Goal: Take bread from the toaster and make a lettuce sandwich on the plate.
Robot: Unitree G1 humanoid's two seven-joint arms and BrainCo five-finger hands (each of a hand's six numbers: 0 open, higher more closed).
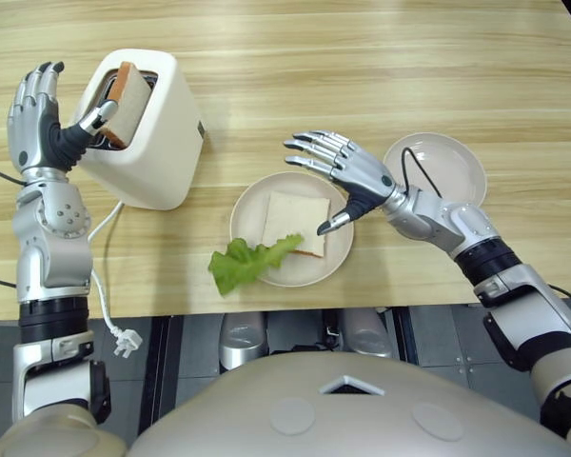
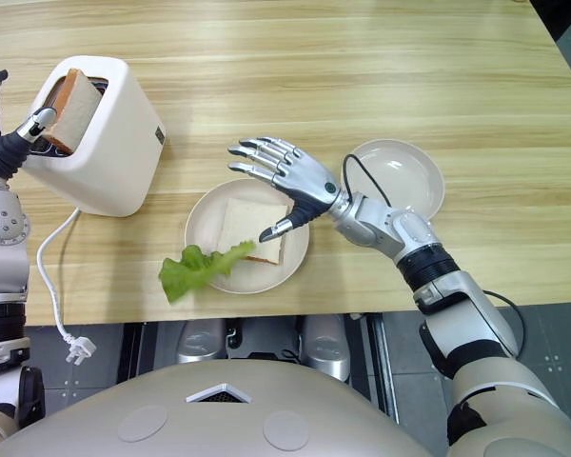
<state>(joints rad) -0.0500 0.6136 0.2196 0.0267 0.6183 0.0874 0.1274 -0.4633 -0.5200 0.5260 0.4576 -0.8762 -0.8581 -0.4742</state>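
Left eye view: the left hand [image 1: 36, 112], fingers straight, has its thumb above the bread slice [image 1: 126, 95] in the toaster [image 1: 162, 143]. Right eye view: the right hand [image 2: 287, 181], spread and empty, hovers over the plate [image 2: 276, 271] holding another slice [image 2: 252, 231] and lettuce [image 2: 198, 268].

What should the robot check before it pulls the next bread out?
1. Second slice sticks up from the toaster: ok.
2. Left hand grips that slice: not ok; one fingertip is above it, the rest point up.
3. Bottom slice lies on the plate: ok.
4. Lettuce sits on the bottom slice: not ok; it hangs over the plate's rim onto the table.
5. Right hand is free: ok; open above the plate.
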